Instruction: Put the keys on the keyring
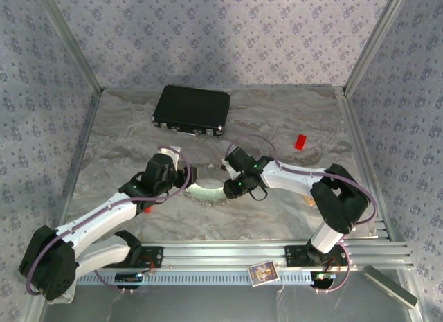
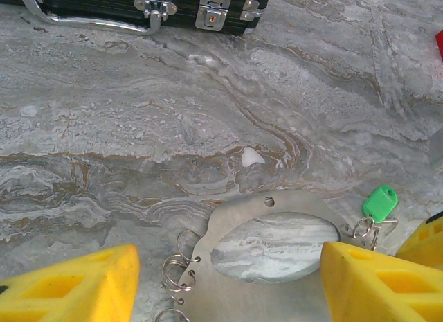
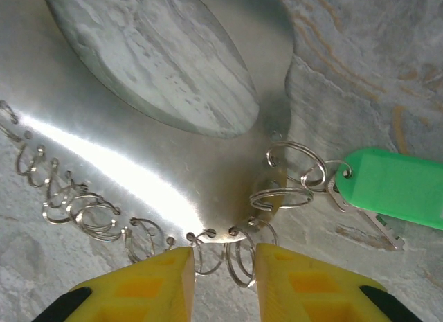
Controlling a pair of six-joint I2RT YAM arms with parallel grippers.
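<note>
The keyring (image 1: 208, 192) is a flat silver plate with an oval opening and small wire rings threaded through holes along its edge. It lies on the marble table between both grippers. My left gripper (image 1: 188, 176) is open, its yellow fingers (image 2: 76, 287) standing wide on either side of the keyring (image 2: 242, 211). My right gripper (image 3: 225, 260) is open with a narrow gap, two of the keyring's (image 3: 138, 149) edge rings lying between its fingers (image 3: 149, 287). A key with a green tag (image 3: 394, 187) (image 2: 381, 203) lies beside the plate, seemingly linked to one of its rings.
A black case (image 1: 192, 109) with silver latches lies at the back of the table. A red block (image 1: 300, 142) sits to the back right. A small red spot (image 1: 147, 210) shows by the left arm. A card (image 1: 262, 272) rests on the front rail.
</note>
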